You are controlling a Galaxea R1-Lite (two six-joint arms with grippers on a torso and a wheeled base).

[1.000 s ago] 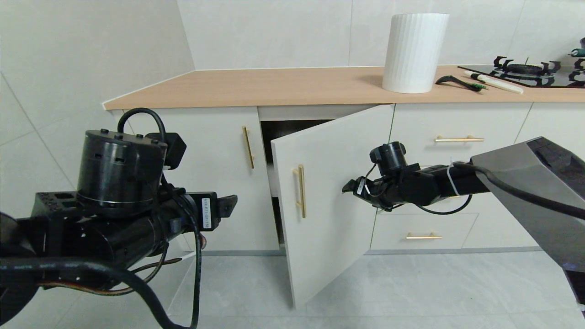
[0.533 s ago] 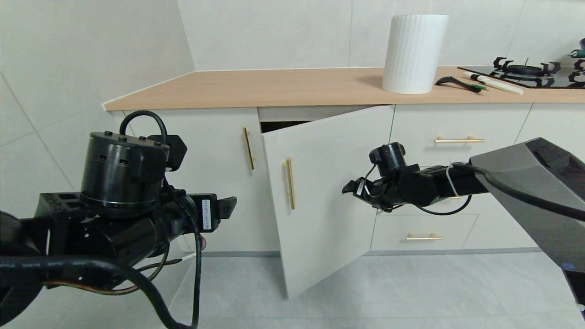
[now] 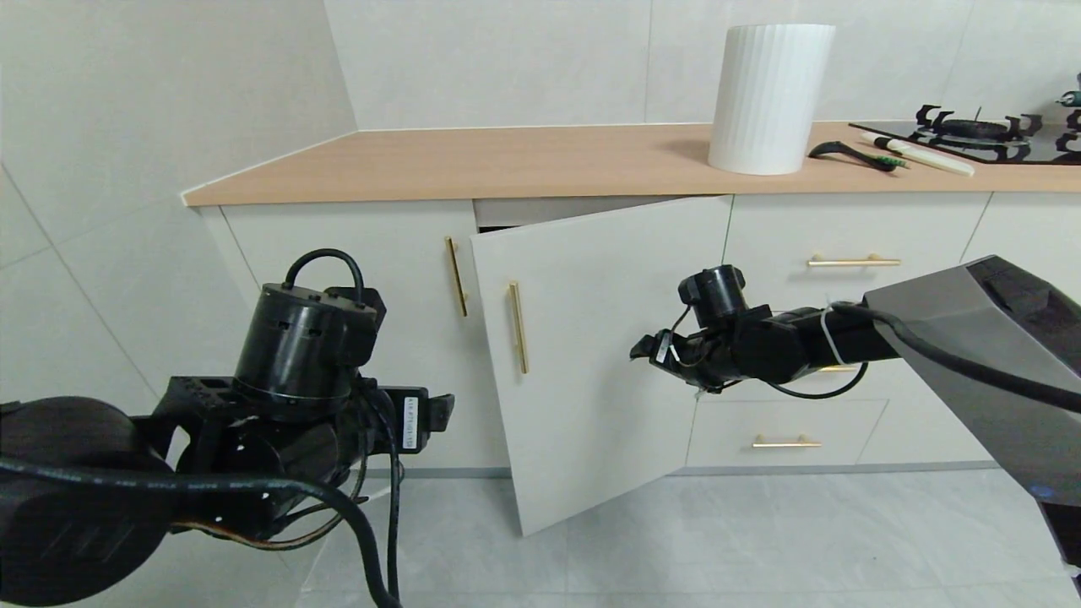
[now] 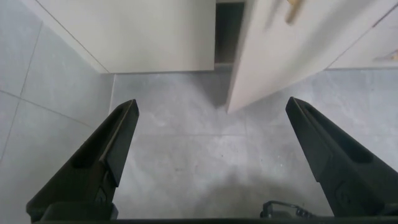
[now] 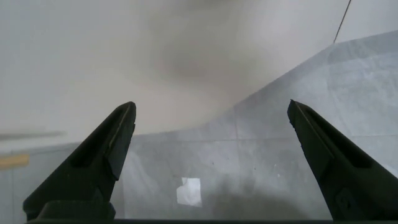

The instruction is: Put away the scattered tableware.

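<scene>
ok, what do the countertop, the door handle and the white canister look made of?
Countertop: wood-look, likely laminate; matte, faint grain. Door handle: metal, brushed brass tone, slight sheen. White canister: matte, vertically ribbed; ceramic or plastic, cannot tell.

A black utensil [image 3: 849,155] with a curved, scoop-like end lies flat on the wooden tabletop [image 3: 507,160], higher than the right hand [image 3: 646,349] and off to its right, well apart from it. Just beside it, on the side farther from the hand, a long cream-white stick-shaped utensil [image 3: 925,157] lies flat, set at a slant across the tabletop. A small green-tipped piece [image 3: 895,161] lies between the two; it is too small to tell what it is.
</scene>
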